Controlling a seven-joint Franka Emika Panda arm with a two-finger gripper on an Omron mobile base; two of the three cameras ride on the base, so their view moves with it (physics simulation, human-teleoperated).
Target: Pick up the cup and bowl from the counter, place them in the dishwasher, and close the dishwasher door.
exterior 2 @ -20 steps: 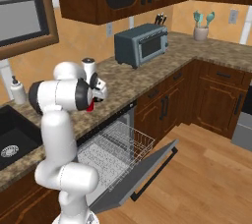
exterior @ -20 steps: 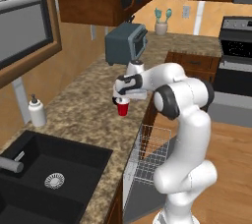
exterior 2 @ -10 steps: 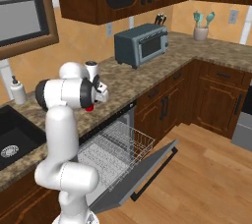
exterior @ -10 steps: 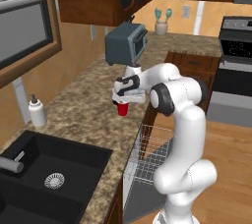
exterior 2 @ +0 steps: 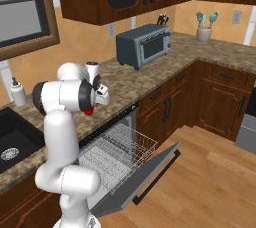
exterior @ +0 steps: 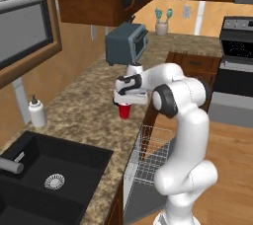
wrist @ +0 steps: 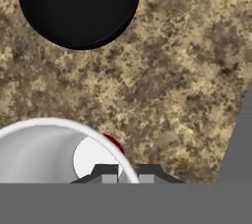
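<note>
The tool [exterior: 127, 101] pinches the red cup [exterior: 124, 110] by its rim just above the granite surface [exterior: 84, 105], the black bowl [wrist: 78, 7] ahead of it, where a thin one-sided grip could let the cup tip before reaching the dishwasher rack [exterior 2: 117, 149].

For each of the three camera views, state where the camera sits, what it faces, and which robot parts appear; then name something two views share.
Left base view: behind-left, facing the speckled granite counter; arm holding the small red cup.
Right base view: behind-right, facing the open dishwasher's grey wire rack; arm.
Hand view: on the hand, looking down at the black bowl; gripper.
Shared: grey toaster oven.
</note>
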